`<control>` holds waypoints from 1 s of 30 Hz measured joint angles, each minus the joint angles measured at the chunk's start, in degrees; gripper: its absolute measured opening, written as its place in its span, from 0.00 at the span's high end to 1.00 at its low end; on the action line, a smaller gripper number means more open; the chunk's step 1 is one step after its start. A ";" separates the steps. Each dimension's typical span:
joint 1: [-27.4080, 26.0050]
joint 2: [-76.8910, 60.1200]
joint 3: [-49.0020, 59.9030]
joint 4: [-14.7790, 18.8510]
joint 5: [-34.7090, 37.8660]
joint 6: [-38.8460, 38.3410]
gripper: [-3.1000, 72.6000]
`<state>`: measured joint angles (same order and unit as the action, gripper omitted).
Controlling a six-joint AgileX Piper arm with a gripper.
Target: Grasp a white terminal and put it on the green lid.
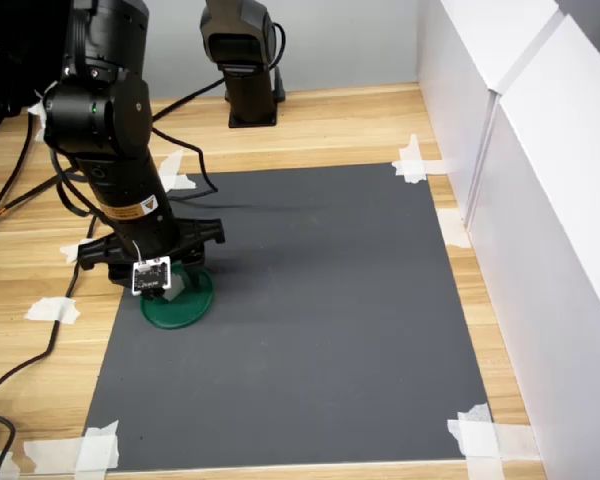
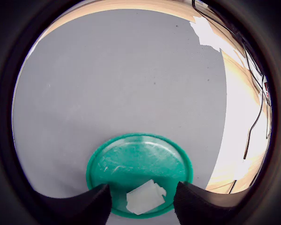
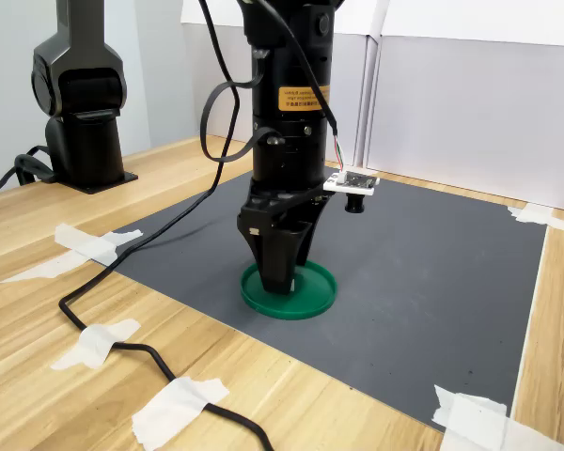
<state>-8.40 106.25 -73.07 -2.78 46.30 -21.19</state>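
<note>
- Placing step: the tool (image 2: 141, 199), jaws parted and released, stands low over the lid (image 2: 139, 157), lower centre of the wrist view.
- The terminal (image 2: 144, 197) lies on the lid between the fingers.
- Next move, likely: lift straight up without nudging it.

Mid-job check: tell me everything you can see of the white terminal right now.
The white terminal shows best in the wrist view: a tiny, blocky piece of whitish, slightly translucent plastic with a stepped outline. It lies inside the green lid, near the rim, between the two dark fingertips of the gripper. The fingers stand apart on either side; neither visibly touches it. The first exterior view shows part of it; the second hides it behind the gripper.
</note>
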 joint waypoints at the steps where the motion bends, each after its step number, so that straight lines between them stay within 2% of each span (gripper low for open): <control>1: 0.00 -0.80 0.18 0.13 -0.86 0.19 0.20; 9: -0.04 -13.22 7.43 4.57 -11.01 0.44 0.21; 14: -0.04 -25.27 14.07 6.71 -17.28 0.50 0.28; 21: -0.04 -44.37 26.02 7.03 -22.59 4.00 0.54; 28: -0.04 -65.00 38.89 7.09 -26.72 12.86 0.86; 30: -0.04 -70.66 42.48 7.09 -27.61 15.93 0.93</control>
<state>-8.44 35.60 -30.59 4.32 18.69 -5.26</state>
